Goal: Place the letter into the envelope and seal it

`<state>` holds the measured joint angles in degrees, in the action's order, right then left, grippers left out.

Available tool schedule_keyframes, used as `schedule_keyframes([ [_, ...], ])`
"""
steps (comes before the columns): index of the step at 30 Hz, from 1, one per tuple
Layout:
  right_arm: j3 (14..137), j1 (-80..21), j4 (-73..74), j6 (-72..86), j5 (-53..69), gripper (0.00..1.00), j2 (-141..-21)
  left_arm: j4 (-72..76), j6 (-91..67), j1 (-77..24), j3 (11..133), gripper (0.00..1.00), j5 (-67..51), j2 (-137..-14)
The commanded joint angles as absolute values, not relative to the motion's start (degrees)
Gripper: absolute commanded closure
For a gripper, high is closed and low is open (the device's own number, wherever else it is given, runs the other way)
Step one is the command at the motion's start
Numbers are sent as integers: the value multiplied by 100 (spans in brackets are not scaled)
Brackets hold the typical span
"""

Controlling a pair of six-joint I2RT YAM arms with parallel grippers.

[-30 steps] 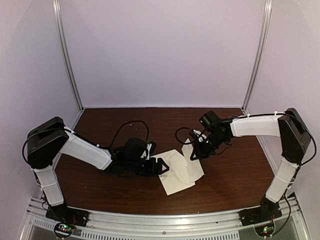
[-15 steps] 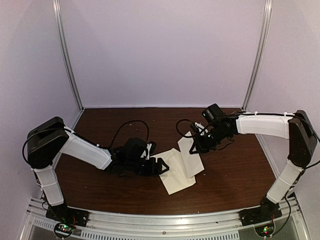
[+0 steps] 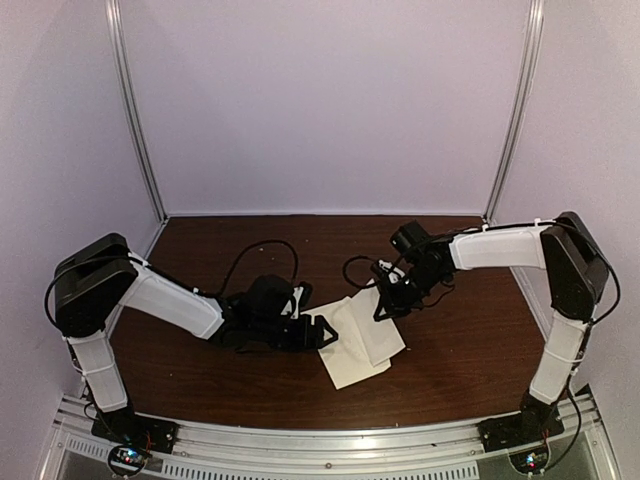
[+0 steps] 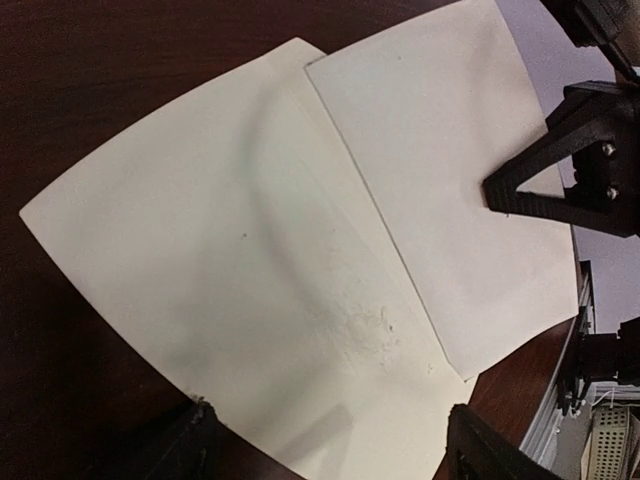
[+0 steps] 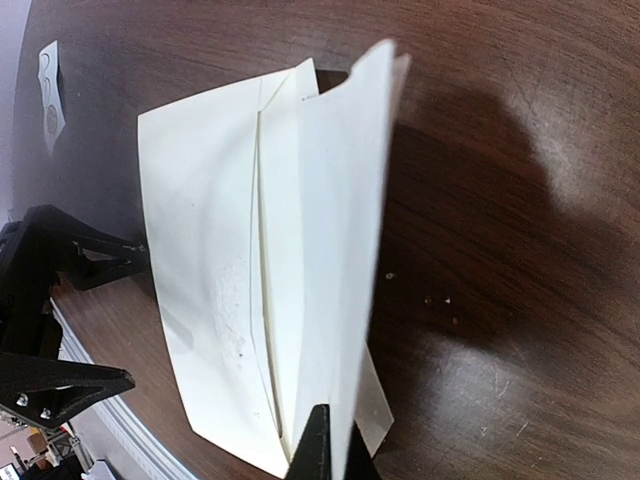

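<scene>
My right fingers (image 5: 318, 448) are pinched shut on the edge of the folded letter (image 5: 335, 220). It stands tilted over the cream envelope (image 5: 200, 240), which lies flat on the bench (image 5: 520, 300). My left fingers (image 4: 185, 445) are spread wide at the envelope's edge, holding nothing. As I judge it, I should pin the envelope there, then slide the letter in low and straight.

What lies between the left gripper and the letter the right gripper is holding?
Only the envelope: bare cream paper. The open left gripper sits at one edge; the letter overlaps the opposite side. Clearest in the left wrist view.
</scene>
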<state>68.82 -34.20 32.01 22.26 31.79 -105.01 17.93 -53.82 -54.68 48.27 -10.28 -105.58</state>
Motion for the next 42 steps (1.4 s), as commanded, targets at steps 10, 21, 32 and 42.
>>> schedule_keyframes([
  [10,7128,-3443,3316,2065,3115,100,-10810,1680,-5249,-5405,4912,20,-1039,-10687],
  [21,7049,-3595,3203,2122,3249,100,-10957,1696,-5251,-5405,4944,20,-1054,-10693],
  [32,6986,-3704,2883,2312,3396,100,-11026,1709,-5254,-5405,4949,20,-1074,-10718],
  [42,6632,-3741,2148,2823,3551,100,-10956,1725,-5251,-5403,4965,20,-1105,-10766],
])
